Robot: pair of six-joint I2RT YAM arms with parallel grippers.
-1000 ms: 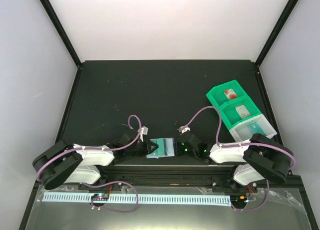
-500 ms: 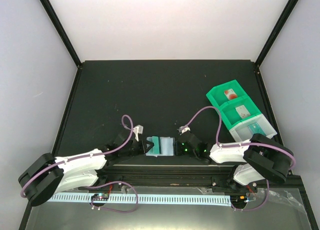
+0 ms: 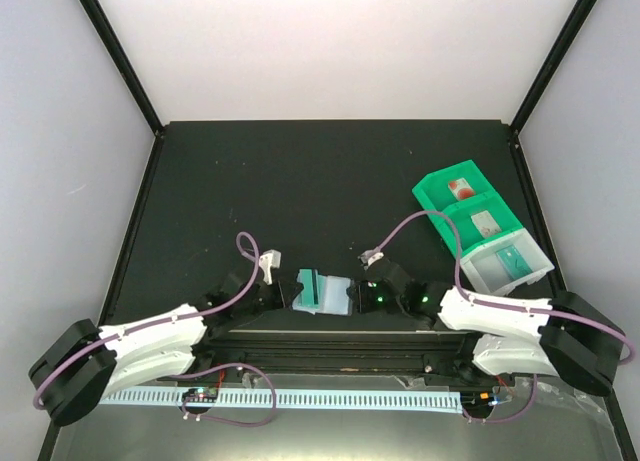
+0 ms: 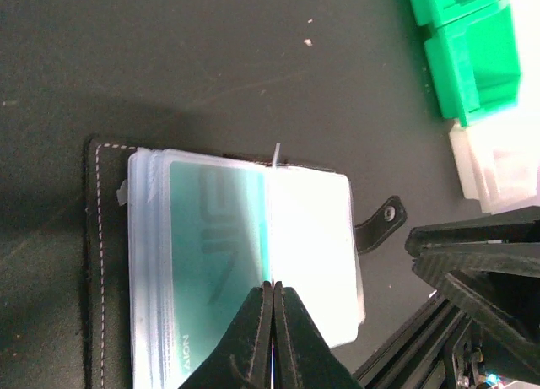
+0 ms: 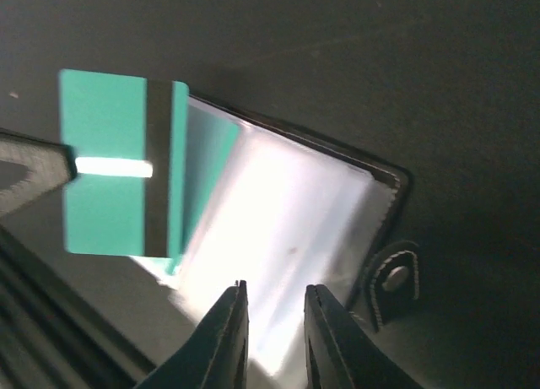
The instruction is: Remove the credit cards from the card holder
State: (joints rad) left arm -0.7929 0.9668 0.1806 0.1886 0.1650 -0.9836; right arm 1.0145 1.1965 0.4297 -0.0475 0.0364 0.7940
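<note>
**Table [image 3: 300, 171].** Black top. It carries everything listed below, and the work sits at its near edge between your two arms.

**Green tray [image 4: 462, 64].** It stands well off to the right, apart from the work.

**Card holder [image 4: 93, 237].** It lies open and flat between the grippers, with its clear sleeves [image 5: 287, 212] fanned upward. It is light and nothing visibly pins it down, so any drag on a sleeve is likely to lift it or slide it toward the table edge.

**Left gripper [image 4: 272, 292].** The jaws are fully closed on the near edge of the teal card. The grip is thin and set at the very edge. If you pull at an angle, the card could pivot out or bend.

**Right gripper [image 5: 275, 289].** The fingers stand narrowly apart over the sleeves' edge, and pale plastic shows between them. You cannot tell whether they touch it. Do not count on this hand to brace the holder.

**Credit card [image 5: 105, 119].** Teal with a dark stripe. It is fully clear of the sleeves, held in the air above them.

**Snap tab [image 5: 391, 278].** It lies loose at the holder's right side, close to your right fingers, and it could catch on them.
</note>
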